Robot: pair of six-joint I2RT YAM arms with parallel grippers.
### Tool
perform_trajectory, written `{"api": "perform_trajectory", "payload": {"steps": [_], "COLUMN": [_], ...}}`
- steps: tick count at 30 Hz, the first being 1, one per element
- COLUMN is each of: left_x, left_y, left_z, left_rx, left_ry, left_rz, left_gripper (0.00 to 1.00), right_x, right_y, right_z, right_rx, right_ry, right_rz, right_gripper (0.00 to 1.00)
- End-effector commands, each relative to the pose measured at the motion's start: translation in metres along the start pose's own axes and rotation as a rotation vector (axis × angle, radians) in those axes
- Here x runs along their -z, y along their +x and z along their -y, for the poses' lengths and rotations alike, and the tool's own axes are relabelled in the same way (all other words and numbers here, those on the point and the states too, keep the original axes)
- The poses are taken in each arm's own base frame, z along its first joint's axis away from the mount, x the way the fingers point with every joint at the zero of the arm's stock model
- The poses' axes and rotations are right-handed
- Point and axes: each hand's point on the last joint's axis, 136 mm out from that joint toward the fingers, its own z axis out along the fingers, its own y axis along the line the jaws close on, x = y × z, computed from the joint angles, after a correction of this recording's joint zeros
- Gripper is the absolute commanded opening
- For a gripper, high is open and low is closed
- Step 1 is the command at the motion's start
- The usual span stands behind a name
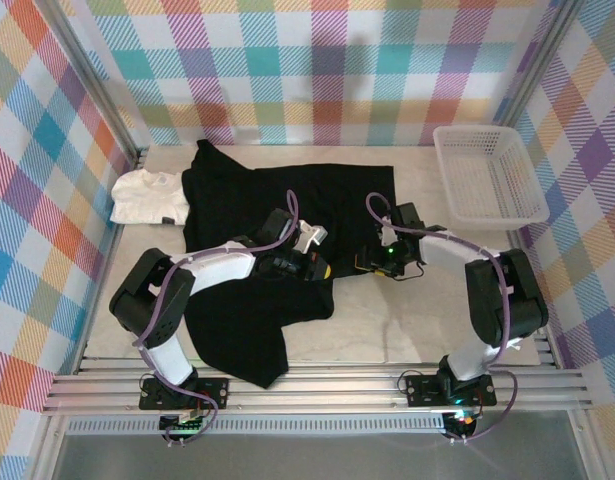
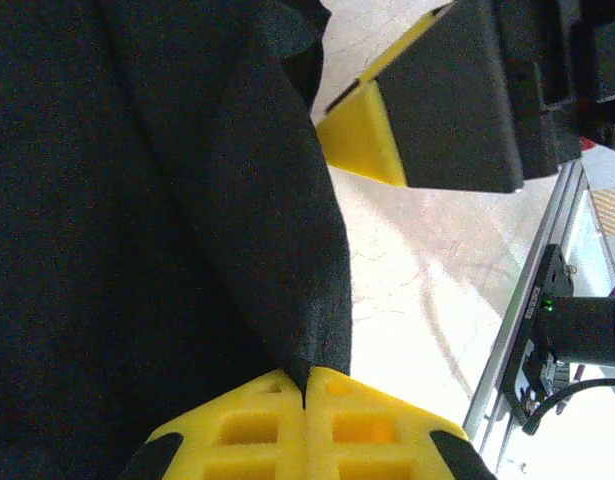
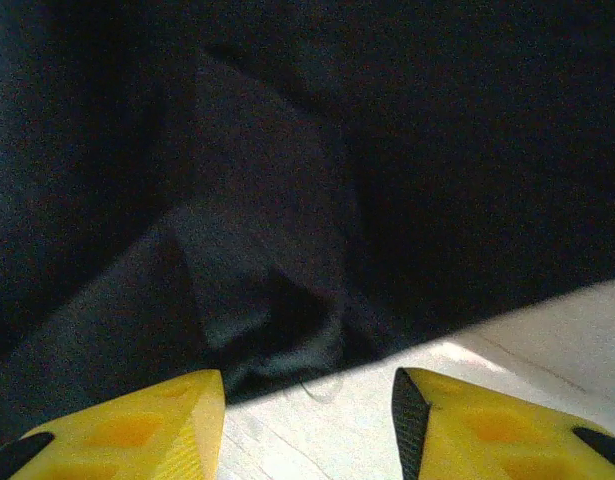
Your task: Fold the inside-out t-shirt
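Note:
The inside-out t-shirt (image 1: 237, 195) is a large black garment spread over the middle and left of the table, one part trailing toward the near edge. My left gripper (image 1: 325, 268) rests at its right edge. In the left wrist view its yellow fingers meet, and the left gripper (image 2: 307, 388) is shut on a raised fold of the black cloth (image 2: 137, 200). My right gripper (image 1: 365, 264) faces it from the right, a little apart. Seen from the right wrist, the right gripper (image 3: 307, 405) is open over bare table, with the shirt's edge (image 3: 337, 150) just ahead and nothing between its fingers.
A smaller white t-shirt (image 1: 147, 195) lies folded at the back left, touching the black one. A white plastic basket (image 1: 487, 175) stands at the back right. Pale marble tabletop (image 1: 387, 330) shows near the right arm. Checked walls close in three sides.

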Motion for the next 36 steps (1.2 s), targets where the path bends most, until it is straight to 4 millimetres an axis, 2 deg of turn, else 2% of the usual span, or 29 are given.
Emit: {"api": "perform_trajectory", "payload": {"steps": [1,4,7,10,12,14,17,20,23,26,28,32,36], "left_x": [0.008,0.01,0.012,0.014,0.018,0.022,0.032,0.039,0.038,0.038,0.04,0.039,0.034], "left_y": [-0.006,-0.005,-0.005,-0.007,-0.01,-0.013,-0.019,-0.02,-0.016,-0.012,-0.009,-0.002,0.0], "left_z": [0.007,0.007,0.008,0.008,0.008,0.005,-0.008,-0.022,-0.033,-0.046,-0.056,-0.066,-0.068], "left_rx": [-0.009,-0.008,-0.011,-0.005,0.017,0.052,0.128,0.184,0.217,0.249,0.272,0.3,0.306], "left_ry": [0.02,0.017,0.016,0.011,0.015,0.02,0.02,0.014,-0.001,-0.017,-0.04,-0.057,-0.047], "left_rz": [0.029,0.031,0.036,0.044,0.058,0.074,0.118,0.148,0.147,0.152,0.159,0.154,0.134], "left_gripper": [0.0,0.0,0.0,0.0,0.0,0.0,0.0,0.0,0.0,0.0,0.0,0.0,0.0], "right_x": [-0.007,-0.014,-0.016,0.005,0.031,0.054,0.081,0.098,0.103,0.096,0.083,0.042,0.011], "right_y": [-0.013,-0.012,-0.014,-0.028,-0.038,-0.041,-0.029,-0.009,0.001,0.004,-0.001,-0.031,-0.061], "right_z": [-0.018,-0.012,-0.006,-0.011,-0.027,-0.048,-0.086,-0.118,-0.133,-0.131,-0.122,-0.087,-0.071], "right_rx": [-0.037,-0.055,-0.05,0.027,0.156,0.294,0.454,0.525,0.525,0.492,0.453,0.38,0.292], "right_ry": [-0.108,-0.095,-0.061,-0.042,-0.067,-0.121,-0.294,-0.485,-0.617,-0.63,-0.575,-0.362,-0.296], "right_rz": [0.024,0.012,0.023,0.099,0.17,0.201,0.167,0.087,0.004,-0.091,-0.144,-0.158,-0.141], "right_gripper": [0.45,0.35,0.2,0.06,0.01,0.0,0.0,0.0,0.0,0.0,0.0,0.05,0.14]}}
